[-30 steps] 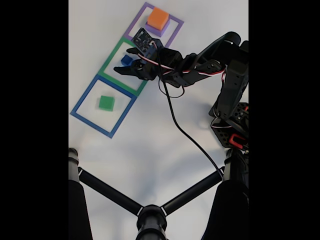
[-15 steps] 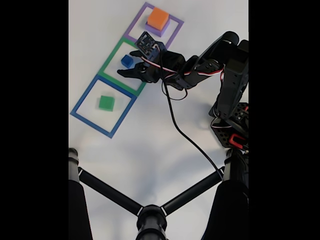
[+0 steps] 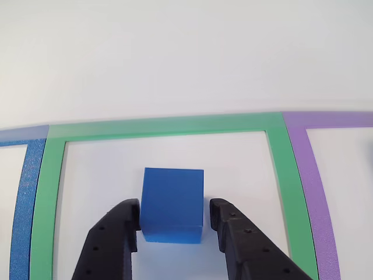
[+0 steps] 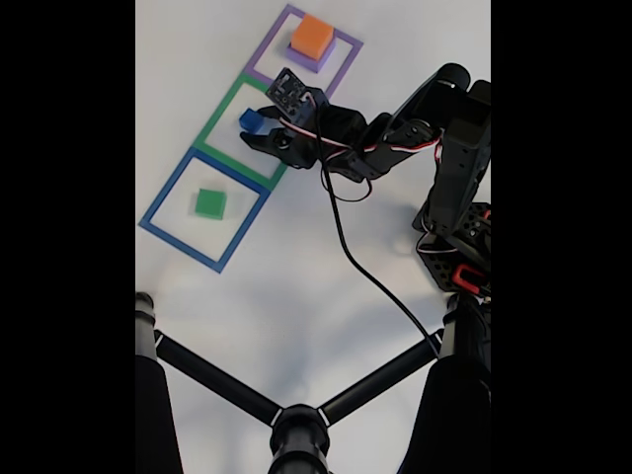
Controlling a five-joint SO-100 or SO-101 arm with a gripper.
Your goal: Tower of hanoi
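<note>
Your gripper [image 3: 175, 219] is open around the blue cube [image 3: 172, 203], one black finger [image 3: 119, 224] on each side.

The cube sits inside the green square outline [image 3: 163, 126] on the white table [image 4: 296, 286]; the green cube [image 4: 209, 202] lies in the blue outline [image 4: 163, 202], the orange block [image 4: 313, 35] in the purple outline [image 4: 348, 61].

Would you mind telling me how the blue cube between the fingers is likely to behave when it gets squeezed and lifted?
The blue cube looks solid with flat faces, so it probably stays stiff and won't roll. Its smooth, slightly shiny sides might slip a little against the black fingers. It sits flat inside the green square and seems small, so likely light.
</note>
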